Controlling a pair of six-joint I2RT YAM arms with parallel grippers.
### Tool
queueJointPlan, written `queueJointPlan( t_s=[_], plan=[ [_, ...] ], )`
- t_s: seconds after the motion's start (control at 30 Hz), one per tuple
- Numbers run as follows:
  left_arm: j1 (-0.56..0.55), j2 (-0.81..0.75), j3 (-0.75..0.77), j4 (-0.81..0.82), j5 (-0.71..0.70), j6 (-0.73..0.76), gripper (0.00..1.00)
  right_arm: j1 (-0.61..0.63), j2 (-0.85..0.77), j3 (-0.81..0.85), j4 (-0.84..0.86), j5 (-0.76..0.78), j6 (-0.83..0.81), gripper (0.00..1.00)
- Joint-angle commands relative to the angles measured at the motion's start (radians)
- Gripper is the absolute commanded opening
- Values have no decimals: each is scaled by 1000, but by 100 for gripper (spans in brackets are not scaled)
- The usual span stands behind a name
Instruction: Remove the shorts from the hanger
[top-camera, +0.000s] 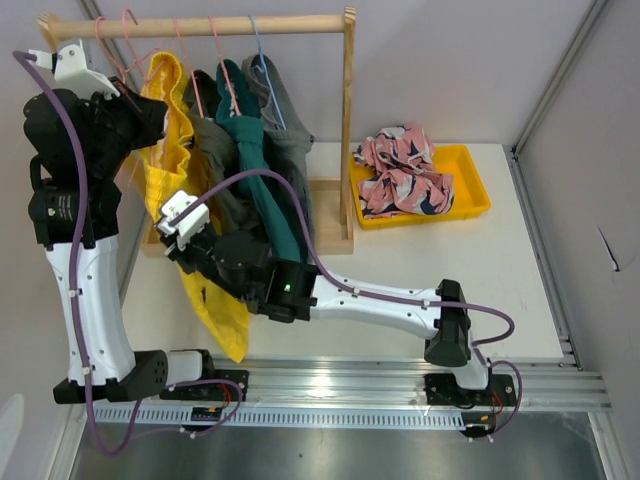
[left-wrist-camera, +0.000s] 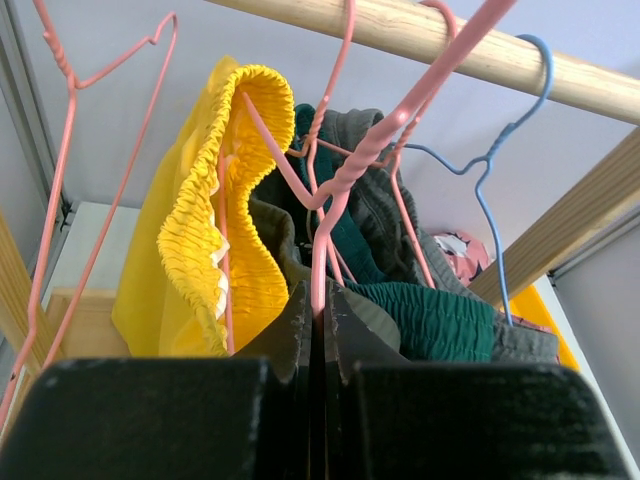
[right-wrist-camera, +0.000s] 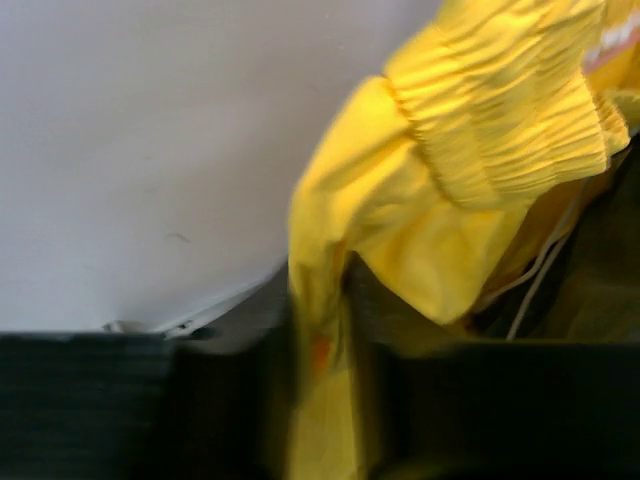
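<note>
Your left gripper (left-wrist-camera: 320, 305) pinches pink hanger (left-wrist-camera: 350, 170) | right gripper (right-wrist-camera: 320, 390) nips yellow shorts (right-wrist-camera: 400, 240) | likely soft, light; hold near waistband (right-wrist-camera: 500, 120).

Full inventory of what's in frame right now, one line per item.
plain yellow cloth shorts: 1, yellow, leftmost on the rack
olive green cloth shorts: 1, olive, right of the yellow pair
teal cloth shorts: 1, teal, next right
grey cloth shorts: 1, grey, rightmost on the rack
pink patterned cloth shorts: 1, pink, navy and white, crumpled in the tray
yellow plastic tray: 1, yellow, right of the rack
pink wire hangers: several, count unclear, on the rod
blue wire hanger: 1, blue, rightmost on the rod
wooden clothes rack: 1, light wood, table's far left
white table: 1, white
left gripper: black, shut on a pink hanger
right gripper: black, shut on the yellow shorts
</note>
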Motion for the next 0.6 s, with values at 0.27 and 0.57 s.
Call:
queueJointPlan(
  t_s=[0.27,0.57],
  plan=[
    [-5,-44,16,104,-34,6,0,123,-163,-305,173,151,-21,0],
    [-7,18,97,82,-125,36,0,334,-312,-598,252,350,28,0]
  ],
)
